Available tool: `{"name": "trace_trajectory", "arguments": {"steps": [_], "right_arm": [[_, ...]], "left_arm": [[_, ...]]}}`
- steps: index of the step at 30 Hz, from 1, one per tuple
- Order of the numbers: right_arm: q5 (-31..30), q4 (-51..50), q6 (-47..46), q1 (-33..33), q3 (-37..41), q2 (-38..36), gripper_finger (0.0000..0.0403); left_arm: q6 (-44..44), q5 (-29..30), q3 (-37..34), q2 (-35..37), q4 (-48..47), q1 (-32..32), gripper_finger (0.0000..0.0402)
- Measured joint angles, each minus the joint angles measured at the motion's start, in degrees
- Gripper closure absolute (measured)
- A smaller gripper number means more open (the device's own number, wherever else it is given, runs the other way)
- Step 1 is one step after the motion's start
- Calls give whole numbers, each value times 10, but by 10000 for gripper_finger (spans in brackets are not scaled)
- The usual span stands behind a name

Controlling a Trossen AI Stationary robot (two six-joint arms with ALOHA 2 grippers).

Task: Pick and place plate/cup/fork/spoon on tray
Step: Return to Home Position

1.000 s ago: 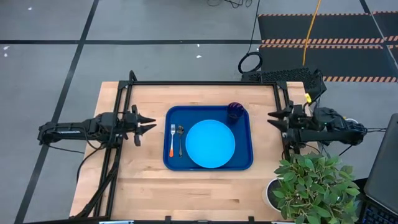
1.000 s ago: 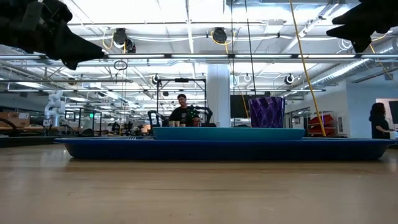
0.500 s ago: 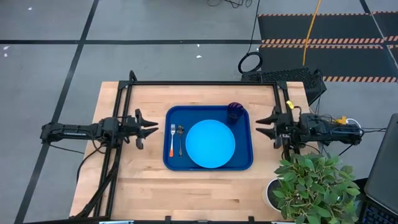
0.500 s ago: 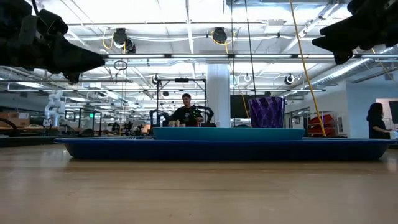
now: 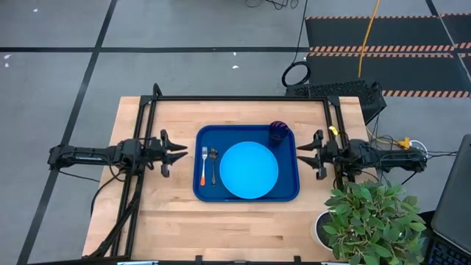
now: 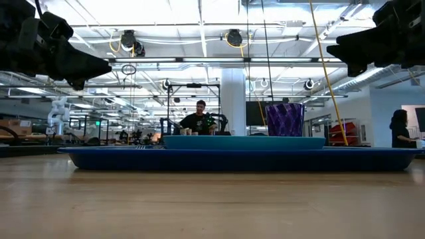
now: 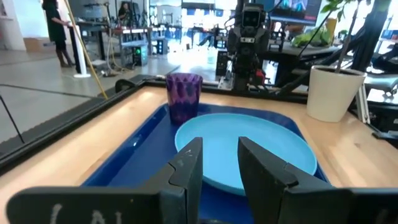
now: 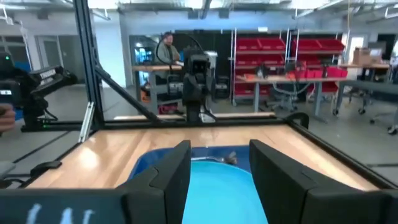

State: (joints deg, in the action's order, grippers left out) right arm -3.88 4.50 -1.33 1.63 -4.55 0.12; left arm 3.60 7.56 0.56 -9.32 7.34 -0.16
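plate (image 5: 249, 170), cup (image 5: 279, 132), fork (image 5: 204, 165), spoon (image 5: 213, 164) are seen lying on tray (image 5: 246, 193) | left gripper (image 5: 182, 149) fingers parted, nothing held, beside tray | right gripper (image 5: 299, 152) likewise, opposite side

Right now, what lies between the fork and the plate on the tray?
In the high view, only the spoon lies between the fork and the plate, on the tray floor.
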Motion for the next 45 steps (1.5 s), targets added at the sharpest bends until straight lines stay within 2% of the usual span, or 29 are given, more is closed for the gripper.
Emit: {"name": "trace_trajectory", "arguments": {"steps": [7,19,45], "right_arm": [[10,31,1,0,20,0,245],[10,-20,-14,0,22,0,245],[10,-18,-25,0,23,0,245]], "left_arm": [[6,9,0,0,-16,0,298],[-23,9,1,0,-51,0,298],[-23,10,0,0,-38,0,298]]}}
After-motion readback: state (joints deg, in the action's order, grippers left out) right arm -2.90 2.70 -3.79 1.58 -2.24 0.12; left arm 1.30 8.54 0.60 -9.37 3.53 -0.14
